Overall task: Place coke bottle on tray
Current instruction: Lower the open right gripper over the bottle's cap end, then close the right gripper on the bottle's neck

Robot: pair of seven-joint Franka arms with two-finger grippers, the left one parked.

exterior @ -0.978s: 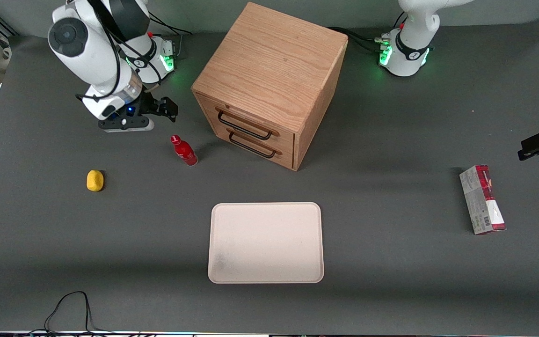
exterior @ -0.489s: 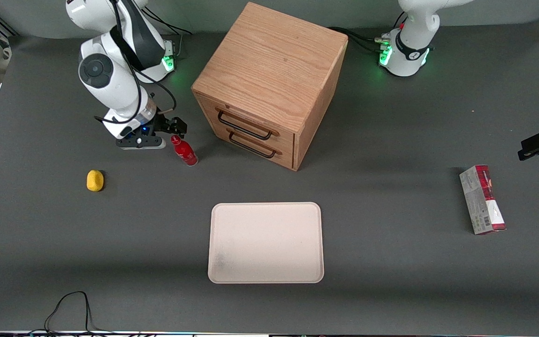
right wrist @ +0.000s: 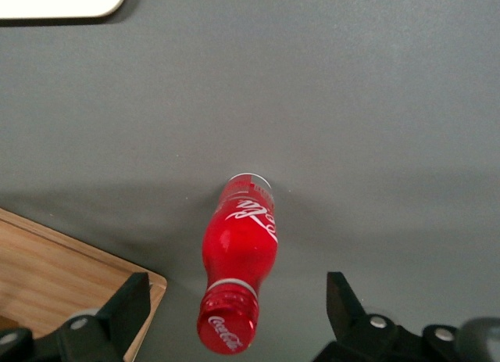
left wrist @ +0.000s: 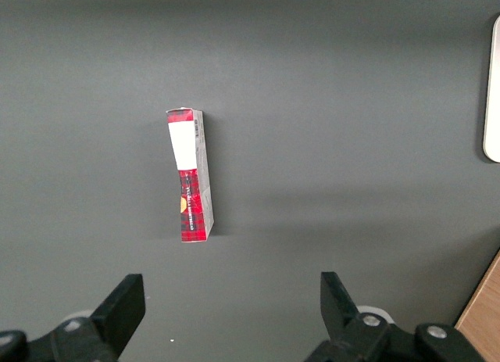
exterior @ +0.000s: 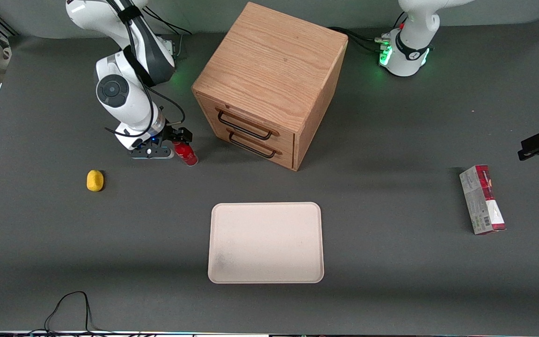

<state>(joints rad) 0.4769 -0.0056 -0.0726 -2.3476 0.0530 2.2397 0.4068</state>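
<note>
Gripper (exterior: 177, 140) hangs over the coke bottle (exterior: 185, 153) cap, jaws spread wide either side, not touching. Bottle stands upright on the table (exterior: 391, 281), near the cabinet (exterior: 269, 79) drawer fronts, at about 11 o'clock from the tray (exterior: 265, 242), well apart.

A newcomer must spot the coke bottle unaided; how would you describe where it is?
Find the wooden cabinet; the coke bottle stands upright beside its drawer fronts, toward the working arm's end, under the open gripper. It is small and all red, unlike the yellow lump.
</note>
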